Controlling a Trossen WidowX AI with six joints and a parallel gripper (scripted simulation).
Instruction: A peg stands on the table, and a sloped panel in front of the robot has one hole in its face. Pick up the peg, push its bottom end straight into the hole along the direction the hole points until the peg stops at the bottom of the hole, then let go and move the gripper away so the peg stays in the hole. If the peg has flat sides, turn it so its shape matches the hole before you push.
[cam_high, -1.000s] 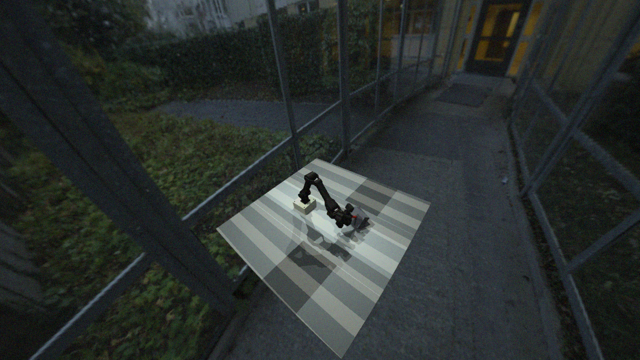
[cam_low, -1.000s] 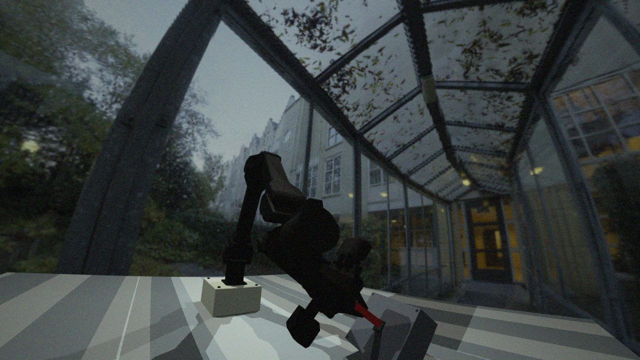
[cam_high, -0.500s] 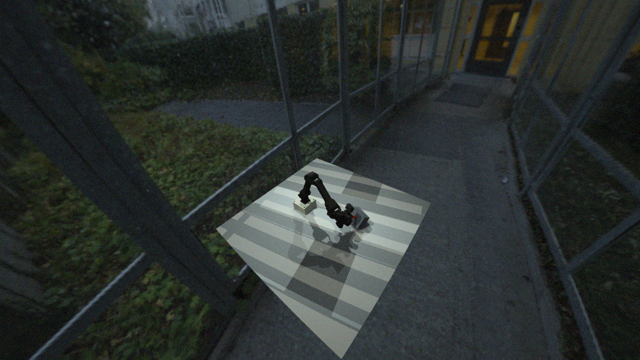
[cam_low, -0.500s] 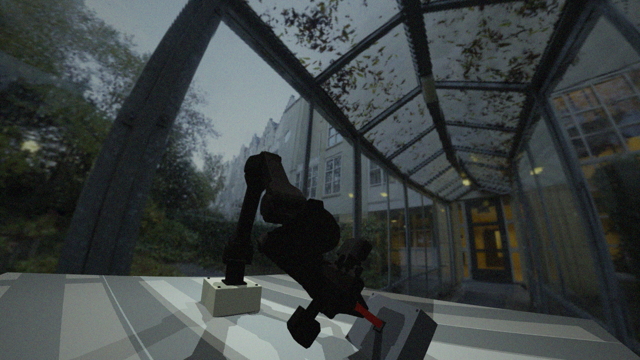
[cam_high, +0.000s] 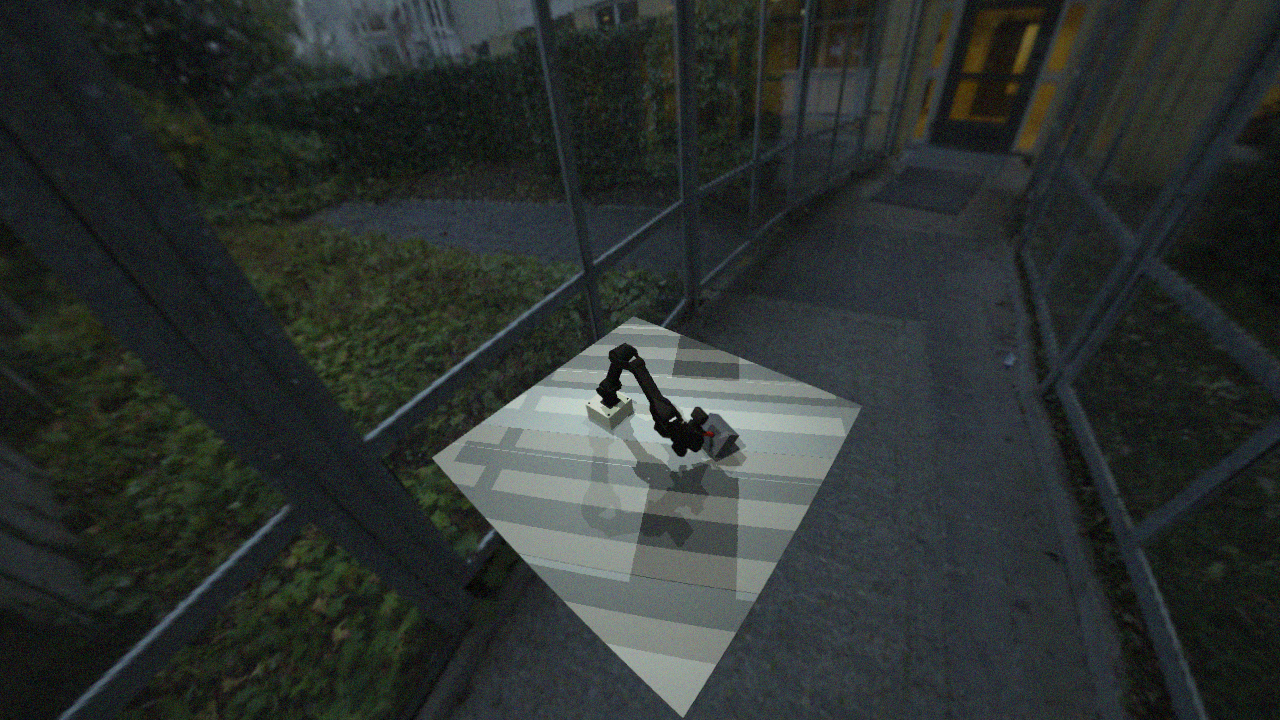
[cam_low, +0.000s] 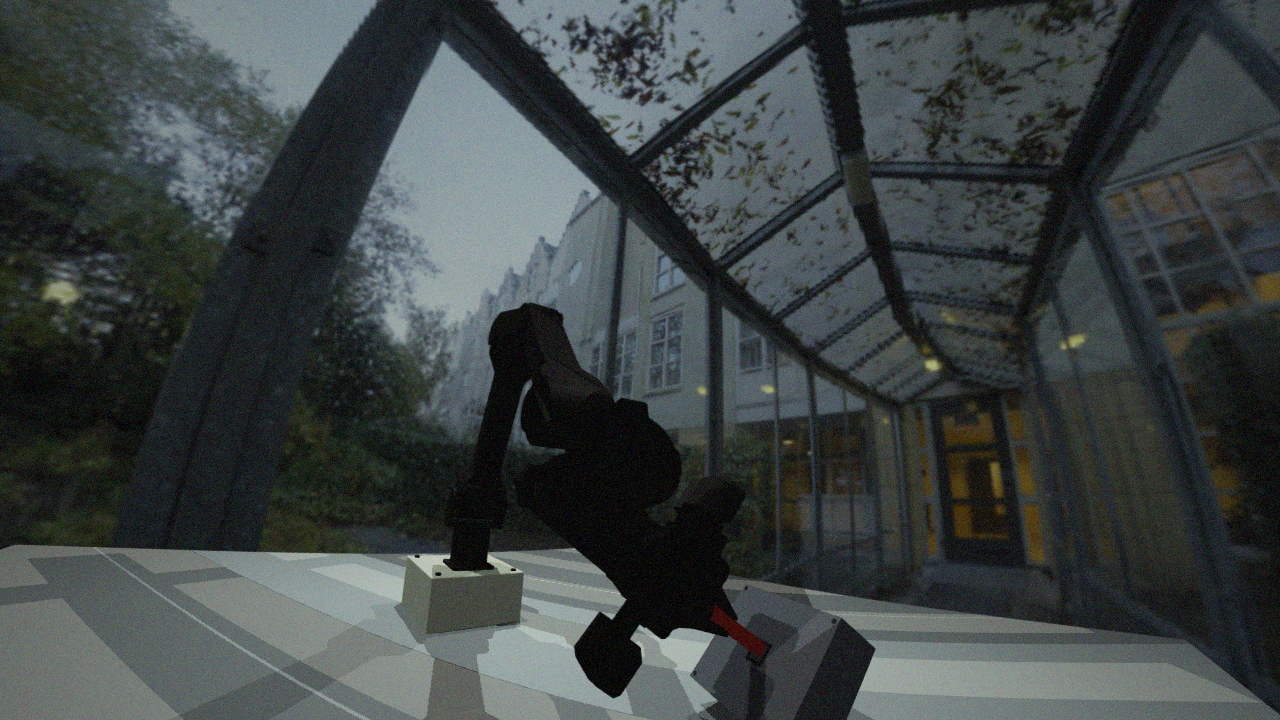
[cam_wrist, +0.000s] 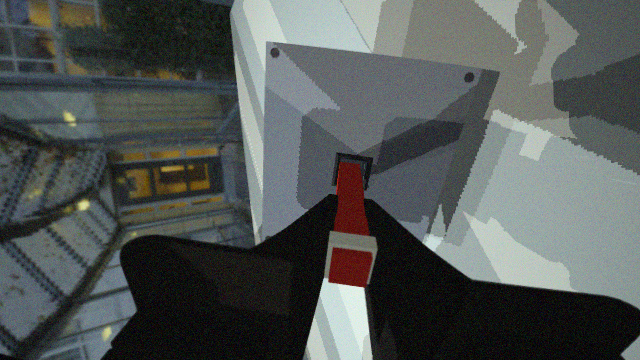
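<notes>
A red square-sided peg (cam_high: 709, 434) (cam_low: 739, 633) (cam_wrist: 351, 210) with a light band near its top end is held tilted between the fingers of my black gripper (cam_wrist: 351, 202), which is shut on it. The grey sloped panel (cam_high: 720, 432) (cam_low: 802, 629) (cam_wrist: 320, 75) has one square hole with a dark rim (cam_wrist: 369, 172) (cam_low: 761, 661) in its face. The peg's bottom end is at the hole, within its rim in the wrist view. Its flat sides look roughly lined up with the hole. How deep the end sits is hard to tell. The gripper stays back from the panel face.
The arm's pale base block (cam_high: 609, 411) (cam_low: 460, 598) stands behind, on the striped table (cam_high: 537, 501) (cam_low: 295, 662). The panel's box has a dark side face (cam_low: 836, 671). Small dark screws sit at the panel's corners. Strong shadows cross the panel and the table.
</notes>
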